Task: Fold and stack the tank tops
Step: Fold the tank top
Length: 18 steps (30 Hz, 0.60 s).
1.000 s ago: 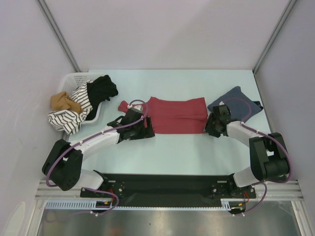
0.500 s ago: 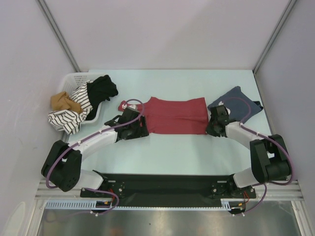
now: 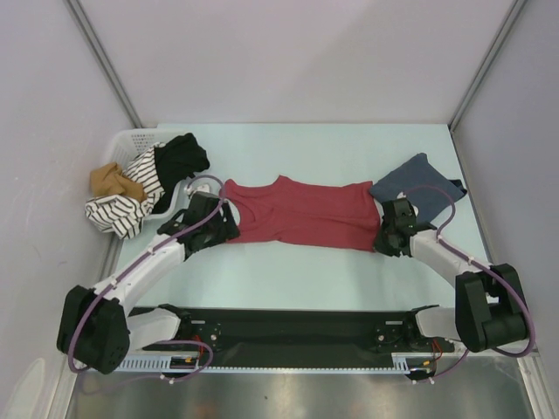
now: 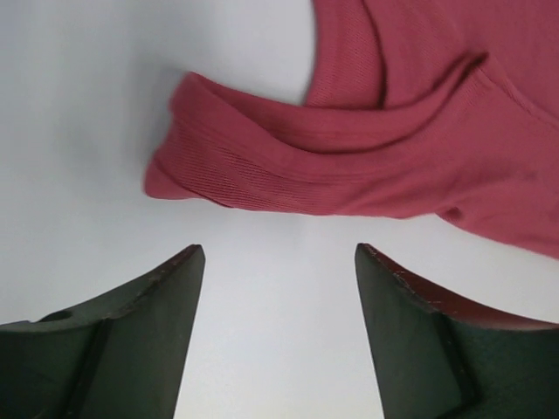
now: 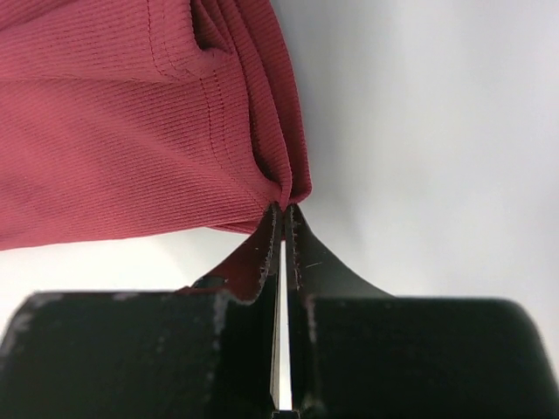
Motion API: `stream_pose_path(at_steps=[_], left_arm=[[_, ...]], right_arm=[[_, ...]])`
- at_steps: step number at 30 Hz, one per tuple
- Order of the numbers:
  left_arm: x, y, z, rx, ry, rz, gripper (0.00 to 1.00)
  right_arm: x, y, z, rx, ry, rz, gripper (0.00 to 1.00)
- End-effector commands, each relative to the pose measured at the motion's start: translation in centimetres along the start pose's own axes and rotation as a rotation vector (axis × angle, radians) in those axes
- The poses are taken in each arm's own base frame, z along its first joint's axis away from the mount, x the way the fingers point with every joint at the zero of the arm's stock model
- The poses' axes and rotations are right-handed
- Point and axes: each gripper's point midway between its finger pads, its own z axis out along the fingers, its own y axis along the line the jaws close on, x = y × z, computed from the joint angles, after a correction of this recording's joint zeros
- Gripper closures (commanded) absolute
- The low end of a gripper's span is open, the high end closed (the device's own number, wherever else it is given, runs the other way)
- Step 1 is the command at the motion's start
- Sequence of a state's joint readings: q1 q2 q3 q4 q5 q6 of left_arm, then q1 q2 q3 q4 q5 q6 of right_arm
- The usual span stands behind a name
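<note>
My right claw (image 5: 284,209) pinches the red tank top (image 3: 301,214) at its corner; my left claw (image 4: 278,253) gapes empty; the blue-grey tank top (image 3: 417,183) looks folded; the red one is neither folded nor stacked.

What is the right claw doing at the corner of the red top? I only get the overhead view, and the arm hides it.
Observer: The right wrist camera shows the right gripper pinched shut on the folded corner of the red top.
Operator: Is the left one holding the cloth too?
Observer: No. Its own camera shows the left gripper open, with bare table between the jaws. The top's end lies just ahead of it, untouched.
</note>
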<state>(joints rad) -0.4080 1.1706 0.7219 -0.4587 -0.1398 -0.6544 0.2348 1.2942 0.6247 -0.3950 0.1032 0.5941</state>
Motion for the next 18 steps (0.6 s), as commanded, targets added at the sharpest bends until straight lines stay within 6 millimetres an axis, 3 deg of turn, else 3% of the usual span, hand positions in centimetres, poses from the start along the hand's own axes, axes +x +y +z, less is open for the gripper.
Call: stream_pose_path(at_steps=[1,7,15,18], left_arm=[[-0.4,2.5,-0.2,-0.033,-0.043,-0.074,0.26],[-1.0,5.3,1.3,-0.077,-0.047,-0.157,0.40],[-1.6,5.4,4.4,-0.092,-0.014,-0.171,0.40],[-1.5,4.7,5.4,-0.063,0.012,-0.171,0.51]], right_arm=[[0.3,-0.5,-0.6,0.003,0.007,0.002,1.00],[0.2,-0.2,-0.6,-0.016,0.013,0.004,1.00],[0.3,0.2,-0.7,-0.035,0.024,0.010,1.00],[0.5,0.1,-0.8,-0.033,0.028,0.008,1.00]])
